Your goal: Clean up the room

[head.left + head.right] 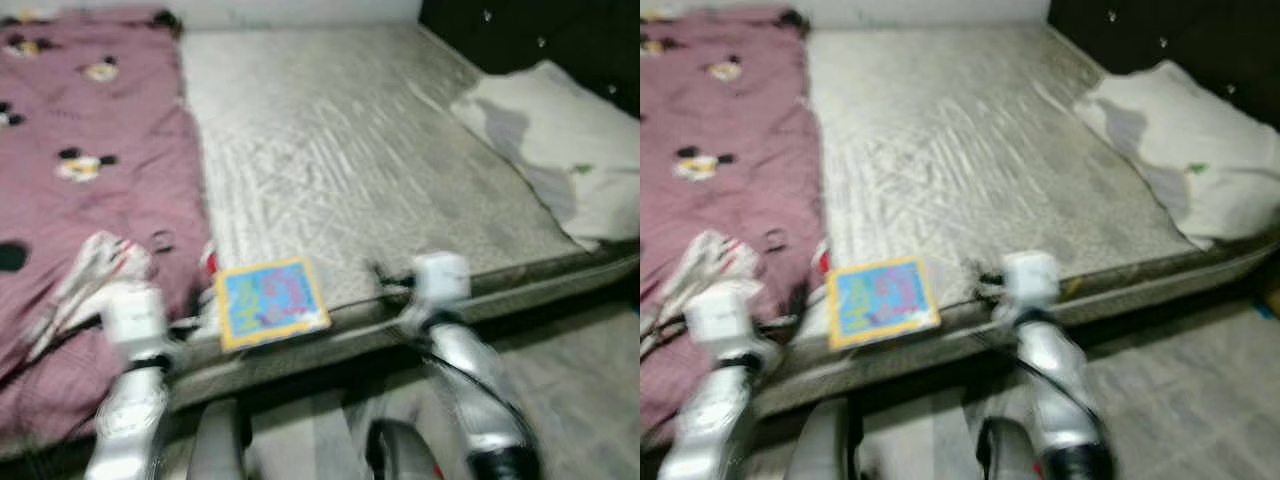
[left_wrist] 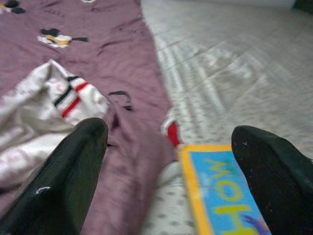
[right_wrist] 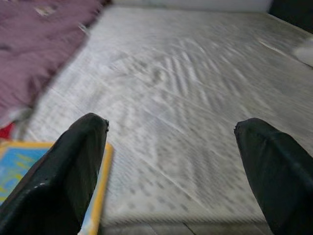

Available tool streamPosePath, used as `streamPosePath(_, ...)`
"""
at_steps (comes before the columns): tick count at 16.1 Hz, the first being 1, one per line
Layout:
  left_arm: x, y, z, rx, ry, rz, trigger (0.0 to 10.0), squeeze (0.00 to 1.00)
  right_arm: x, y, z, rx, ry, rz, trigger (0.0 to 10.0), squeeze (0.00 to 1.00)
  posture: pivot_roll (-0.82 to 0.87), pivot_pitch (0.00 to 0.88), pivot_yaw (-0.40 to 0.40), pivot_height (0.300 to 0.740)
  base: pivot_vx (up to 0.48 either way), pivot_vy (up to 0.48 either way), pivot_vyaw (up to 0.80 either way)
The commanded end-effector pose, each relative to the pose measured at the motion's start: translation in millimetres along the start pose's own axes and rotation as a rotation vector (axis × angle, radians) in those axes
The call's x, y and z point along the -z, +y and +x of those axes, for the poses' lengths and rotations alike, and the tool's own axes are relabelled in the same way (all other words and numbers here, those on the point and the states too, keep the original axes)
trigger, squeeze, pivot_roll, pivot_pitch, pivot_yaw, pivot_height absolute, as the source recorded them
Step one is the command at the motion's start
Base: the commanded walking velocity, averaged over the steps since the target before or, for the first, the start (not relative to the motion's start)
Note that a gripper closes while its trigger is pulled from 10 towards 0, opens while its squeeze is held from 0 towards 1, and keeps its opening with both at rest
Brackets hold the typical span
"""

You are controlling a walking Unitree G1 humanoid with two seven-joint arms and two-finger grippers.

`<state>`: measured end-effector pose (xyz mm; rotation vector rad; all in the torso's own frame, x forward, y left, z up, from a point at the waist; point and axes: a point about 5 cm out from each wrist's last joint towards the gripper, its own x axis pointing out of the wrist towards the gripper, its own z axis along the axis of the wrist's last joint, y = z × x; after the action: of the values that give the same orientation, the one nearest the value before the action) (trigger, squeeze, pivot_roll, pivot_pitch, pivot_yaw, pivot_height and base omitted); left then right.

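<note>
A blue picture book (image 1: 271, 302) with a yellow border lies flat at the front edge of the bare grey mattress (image 1: 340, 150). To its left a white garment (image 1: 90, 275) with red and black stripes is crumpled on a purple cartoon-print blanket (image 1: 90, 150). My left gripper (image 2: 170, 131) is open, hovering low over the blanket's edge between the garment (image 2: 44, 112) and the book (image 2: 220, 191). My right gripper (image 3: 171, 125) is open too, just right of the book (image 3: 29, 171), above the mattress edge. Nothing is held between either pair of fingers. The head views are blurred.
A white pillow (image 1: 555, 140) lies at the mattress's right side against a dark headboard (image 1: 540, 30). A small red item (image 2: 172, 133) peeks out at the blanket's edge. Grey floor (image 1: 580, 390) runs in front of the bed, and my silver arms (image 1: 470, 370) reach across it.
</note>
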<state>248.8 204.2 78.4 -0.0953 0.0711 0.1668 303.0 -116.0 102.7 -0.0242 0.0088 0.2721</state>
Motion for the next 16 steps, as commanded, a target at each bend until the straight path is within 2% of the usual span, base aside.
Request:
streamPosePath(1, 1.3, -8.0, 1.1, 0.008, 0.012, -0.009, 10.0, 0.00, 6.8, -15.4, -6.7, 0.044, 0.028, -0.017, 10.0, 0.00, 0.04, 0.095, -0.017, 0.585, 0.000, 0.000, 0.00)
streamPosePath(5, 2.0, -2.6, 2.9, -0.069, 0.033, -0.001, 10.0, 0.00, 7.1, -15.1, -6.8, 0.040, 0.025, -0.015, 10.0, 0.00, 0.04, 0.095, -0.017, 0.585, 0.000, 0.000, 0.00)
streamPosePath(9, 3.0, 5.6, 5.9, -0.137, 0.045, 0.005, 10.0, 0.00, 6.5, -14.6, -7.1, 0.033, 0.015, -0.014, 10.0, 0.00, 0.03, 0.094, -0.020, 0.555, 0.000, 0.000, 0.00)
streamPosePath(10, 2.9, 15.8, 6.7, -0.227, 0.055, -0.012, 10.0, 0.00, 6.6, -15.8, -7.2, 0.036, 0.018, -0.011, 10.0, 0.00, 0.03, 0.095, -0.021, 0.555, 0.000, 0.000, 0.00)
streamPosePath(13, 8.3, 30.9, 6.6, -0.343, 0.099, -0.044, 10.0, 0.00, 8.1, -19.6, -7.7, 0.042, 0.033, -0.039, 10.0, 0.00, 0.03, 0.097, -0.021, 0.555, 0.000, 0.000, 0.00)
streamPosePath(16, 10.5, 34.9, 11.1, -0.362, 0.123, -0.041, 10.0, 0.00, 9.1, -20.4, -8.3, 0.038, 0.041, -0.061, 10.0, 0.00, 0.03, 0.098, -0.023, 0.555, 0.000, 0.000, 0.71)
